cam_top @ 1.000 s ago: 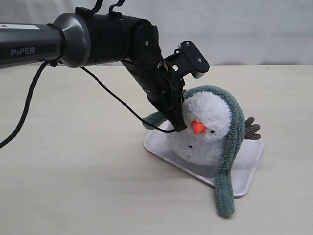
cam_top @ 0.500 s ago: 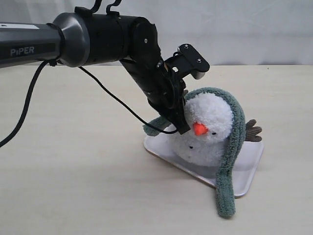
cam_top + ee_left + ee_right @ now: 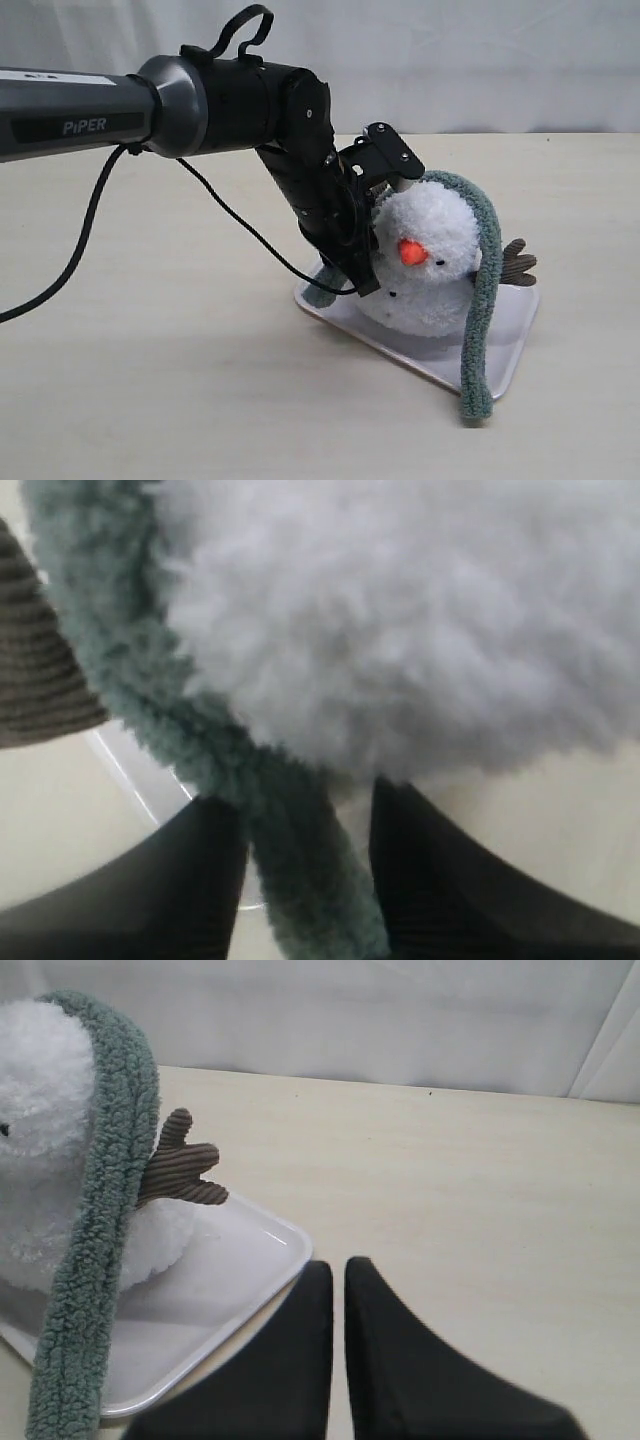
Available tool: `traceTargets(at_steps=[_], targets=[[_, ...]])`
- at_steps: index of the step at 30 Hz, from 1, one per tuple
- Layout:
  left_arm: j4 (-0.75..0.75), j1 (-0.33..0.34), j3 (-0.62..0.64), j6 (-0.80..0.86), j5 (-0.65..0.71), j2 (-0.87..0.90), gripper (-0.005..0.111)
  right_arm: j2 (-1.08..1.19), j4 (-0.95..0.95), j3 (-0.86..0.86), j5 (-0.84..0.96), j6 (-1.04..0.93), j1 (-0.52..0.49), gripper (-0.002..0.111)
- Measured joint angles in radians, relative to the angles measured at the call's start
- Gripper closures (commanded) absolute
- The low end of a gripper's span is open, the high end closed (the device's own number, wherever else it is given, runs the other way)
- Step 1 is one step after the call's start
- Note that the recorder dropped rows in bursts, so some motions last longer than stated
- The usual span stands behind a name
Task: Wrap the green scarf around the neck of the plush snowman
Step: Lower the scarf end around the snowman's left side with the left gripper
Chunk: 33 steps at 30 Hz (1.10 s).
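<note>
Now mid-wrap: my left gripper [image 3: 300, 880] is open around the green scarf [image 3: 485, 300] at the left of the plush snowman [image 3: 425, 265], which sits on the white tray [image 3: 500, 350]. The scarf lies over its head, so next I'd pull it down to the snowman's neck [image 3: 395, 282]. My right gripper [image 3: 338, 1350] is closed, empty, to the right.
</note>
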Motion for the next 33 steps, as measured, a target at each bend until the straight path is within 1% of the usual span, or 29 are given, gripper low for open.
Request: traceTargets(at_steps=[2, 6, 14, 16, 17, 21, 22, 24, 27, 33], targets=[[0.010, 0.000, 0.000, 0.000, -0.014, -0.004, 0.053, 0.000, 0.000, 0.000, 0.000, 0.000, 0.000, 0.104], [0.047, 0.000, 0.000, 0.000, -0.047, -0.030, 0.048, 0.000, 0.000, 0.000, 0.000, 0.000, 0.000, 0.104], [0.106, 0.000, 0.000, 0.002, -0.061, -0.121, 0.049, 0.000, 0.000, 0.000, 0.000, 0.000, 0.000, 0.104], [0.099, 0.000, 0.000, 0.002, -0.069, -0.145, 0.054, 0.000, 0.000, 0.000, 0.000, 0.000, 0.000, 0.104], [0.080, 0.000, 0.000, 0.002, -0.076, -0.153, 0.061, 0.000, 0.000, 0.000, 0.000, 0.000, 0.000, 0.104], [-0.101, -0.002, 0.000, 0.008, -0.119, -0.180, 0.101, 0.000, 0.000, 0.000, 0.000, 0.000, 0.000, 0.104], [-0.148, -0.005, 0.000, 0.019, -0.132, -0.181, 0.107, 0.000, 0.000, 0.000, 0.000, 0.000, 0.000, 0.104], [-0.215, -0.024, 0.000, 0.057, -0.170, -0.181, 0.107, 0.000, 0.000, 0.000, 0.000, 0.000, 0.000, 0.104], [-0.252, -0.056, 0.000, 0.087, -0.226, -0.181, 0.107, 0.000, 0.000, 0.000, 0.000, 0.000, 0.000, 0.104], [-0.217, -0.114, 0.000, 0.105, -0.327, -0.169, 0.107, 0.000, 0.000, 0.000, 0.000, 0.000, 0.000, 0.104]])
